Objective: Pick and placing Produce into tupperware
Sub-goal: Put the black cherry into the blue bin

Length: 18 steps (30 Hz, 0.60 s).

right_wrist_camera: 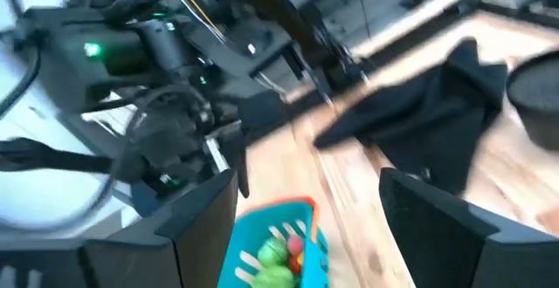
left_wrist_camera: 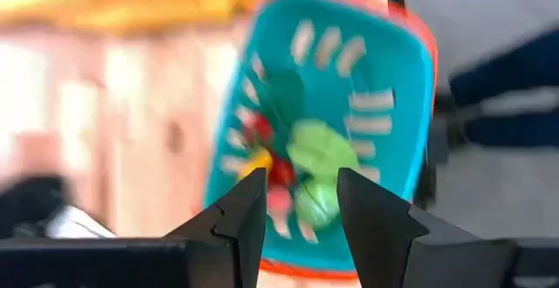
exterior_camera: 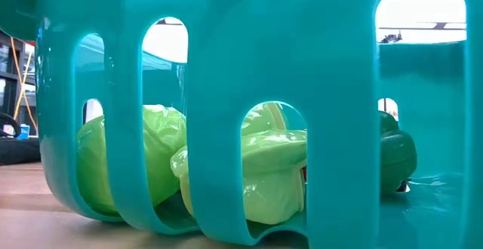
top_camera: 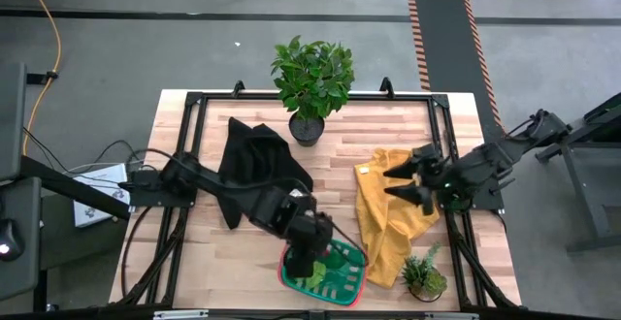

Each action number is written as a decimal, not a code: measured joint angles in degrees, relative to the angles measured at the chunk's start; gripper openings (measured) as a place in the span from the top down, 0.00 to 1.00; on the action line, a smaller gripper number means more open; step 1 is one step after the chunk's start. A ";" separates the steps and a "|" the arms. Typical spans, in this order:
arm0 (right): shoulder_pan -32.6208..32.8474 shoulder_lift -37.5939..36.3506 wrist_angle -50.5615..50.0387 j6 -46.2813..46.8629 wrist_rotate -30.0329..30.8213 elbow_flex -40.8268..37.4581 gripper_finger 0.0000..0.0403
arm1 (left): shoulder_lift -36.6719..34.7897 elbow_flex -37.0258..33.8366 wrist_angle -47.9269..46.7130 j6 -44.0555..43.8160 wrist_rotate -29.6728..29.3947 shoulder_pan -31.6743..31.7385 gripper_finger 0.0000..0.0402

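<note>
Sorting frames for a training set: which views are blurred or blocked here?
High view: sharp, evenly lit. Low view: filled by the tupperware wall right at the lens, produce seen through its slots. Left wrist view: smeared with blur over the container. Right wrist view: smeared too, black cloth soft.

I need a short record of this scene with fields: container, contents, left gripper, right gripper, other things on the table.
container: tupperware, green tray with red rim, at the table's front edge
contents: produce, light green, red, pink and yellow pieces lying inside
left gripper: left gripper above the tupperware, jaws apart, nothing between them
right gripper: right gripper over the yellow cloth, jaws wide, holding nothing
other things: black cloth; large potted plant at the back; small potted plant at the front right
</note>
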 joint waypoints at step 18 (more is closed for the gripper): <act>0.03 -15.22 3.03 -13.06 11.17 0.00 0.33 | -9.16 9.94 -18.92 -18.13 -35.95 -0.74 0.68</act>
